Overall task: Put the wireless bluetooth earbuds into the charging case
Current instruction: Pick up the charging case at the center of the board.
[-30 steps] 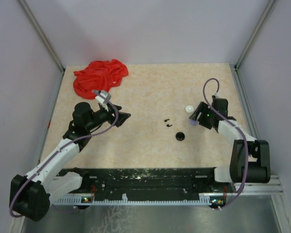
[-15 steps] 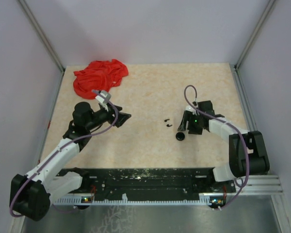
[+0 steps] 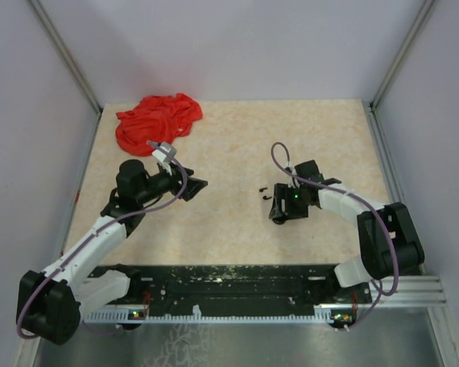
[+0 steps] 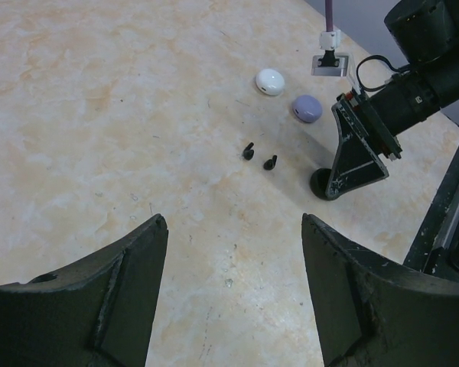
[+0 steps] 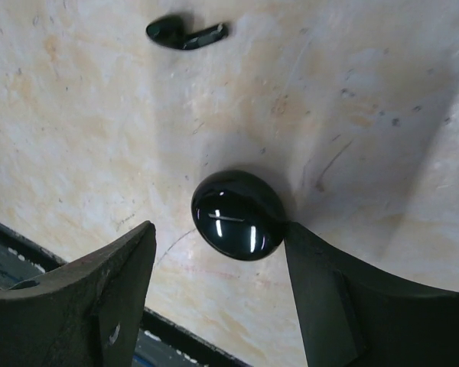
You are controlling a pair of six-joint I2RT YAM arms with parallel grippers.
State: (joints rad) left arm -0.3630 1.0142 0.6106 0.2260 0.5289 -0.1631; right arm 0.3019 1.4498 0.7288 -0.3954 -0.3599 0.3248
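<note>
My right gripper (image 5: 218, 233) is open, jaws either side of the small glossy black round case (image 5: 239, 215), approx. in the middle of the beige speckled table (image 3: 214, 229), ready to grip it. Two tiny black plastic earbuds (image 4: 249, 151) lie near it, toward the far edge. Left gripper (image 4: 233, 225) is open w/ nothing, aside.

The round black case (image 5: 239, 215) is glossy, smooth plastic that mirrors light; the black earbud (image 5: 185, 32) shines likewise. The tabletop (image 5: 382, 92) looks matt, beige-mottled and finely scratched. The red cloth (image 3: 158, 120) is soft, crumpled fabric. The left tool (image 4: 233, 290) has matt, scuffed black fingers (image 4: 115, 306).
</note>
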